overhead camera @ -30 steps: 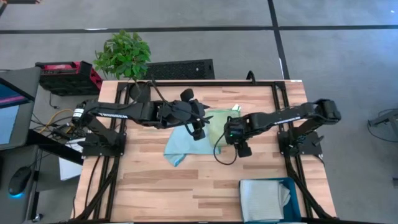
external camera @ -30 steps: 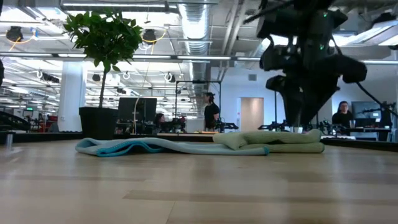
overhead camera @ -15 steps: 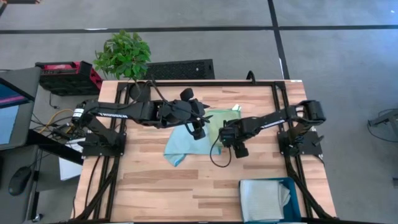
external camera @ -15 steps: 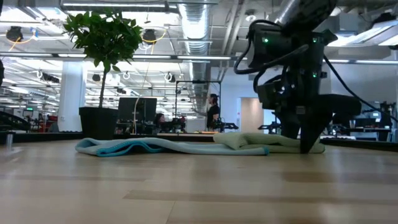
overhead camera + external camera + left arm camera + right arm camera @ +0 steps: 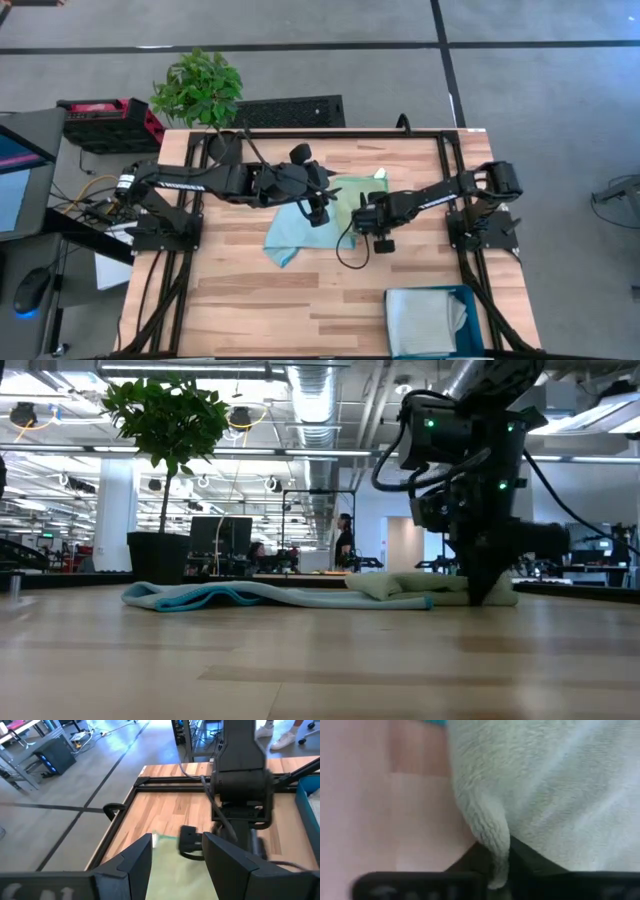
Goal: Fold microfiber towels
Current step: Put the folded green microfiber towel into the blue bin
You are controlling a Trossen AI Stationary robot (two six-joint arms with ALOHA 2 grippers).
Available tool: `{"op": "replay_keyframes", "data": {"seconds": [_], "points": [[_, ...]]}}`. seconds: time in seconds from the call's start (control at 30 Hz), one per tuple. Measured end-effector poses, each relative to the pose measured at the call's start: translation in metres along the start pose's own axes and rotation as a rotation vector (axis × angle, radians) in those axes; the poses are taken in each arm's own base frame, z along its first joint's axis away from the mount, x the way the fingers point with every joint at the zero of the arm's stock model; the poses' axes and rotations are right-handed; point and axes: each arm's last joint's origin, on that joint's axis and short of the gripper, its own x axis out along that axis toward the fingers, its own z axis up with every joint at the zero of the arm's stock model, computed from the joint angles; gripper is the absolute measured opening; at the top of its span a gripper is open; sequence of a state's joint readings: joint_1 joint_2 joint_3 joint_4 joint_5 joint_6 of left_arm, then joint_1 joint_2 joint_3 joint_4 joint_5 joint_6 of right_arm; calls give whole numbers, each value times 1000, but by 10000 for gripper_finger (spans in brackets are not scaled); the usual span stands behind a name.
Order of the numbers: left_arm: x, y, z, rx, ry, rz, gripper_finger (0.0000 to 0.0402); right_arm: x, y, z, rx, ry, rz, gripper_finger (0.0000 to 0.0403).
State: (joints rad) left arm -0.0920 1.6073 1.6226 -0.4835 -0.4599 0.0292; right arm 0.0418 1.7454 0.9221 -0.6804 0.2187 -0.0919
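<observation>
Two of my right gripper's (image 5: pixel 366 222) fingers pinch the pale green towel's (image 5: pixel 352 192) near edge (a ridge of pile sits between them), low on the table (image 5: pixel 250 300). My left gripper (image 5: pixel 322 208), fingers apart, hovers over the light blue towel (image 5: pixel 285 240). Bare wood lies nearer.

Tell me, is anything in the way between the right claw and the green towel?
No. The right gripper is already pinching an edge fold of the pale green towel on the table, with nothing between them.

Open-plan robotics lab — exposed ceiling ducts (image 5: pixel 310 405), monitor desks (image 5: pixel 222 538), person (image 5: pixel 343 540) behind.
</observation>
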Motion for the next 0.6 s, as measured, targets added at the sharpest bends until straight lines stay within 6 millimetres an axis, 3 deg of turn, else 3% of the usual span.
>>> {"op": "replay_keyframes", "data": {"seconds": [0.1,0.3,0.6], "points": [[-1,-2,0,-8,-1,-6,167,1,-3,1,22,-2,-42,15],[-3,-7,0,-53,-4,-19,167,-3,-5,-2,27,17,-12,17],[-8,-17,0,-136,-2,-47,167,-47,-12,-10,56,-80,5,8]]}}
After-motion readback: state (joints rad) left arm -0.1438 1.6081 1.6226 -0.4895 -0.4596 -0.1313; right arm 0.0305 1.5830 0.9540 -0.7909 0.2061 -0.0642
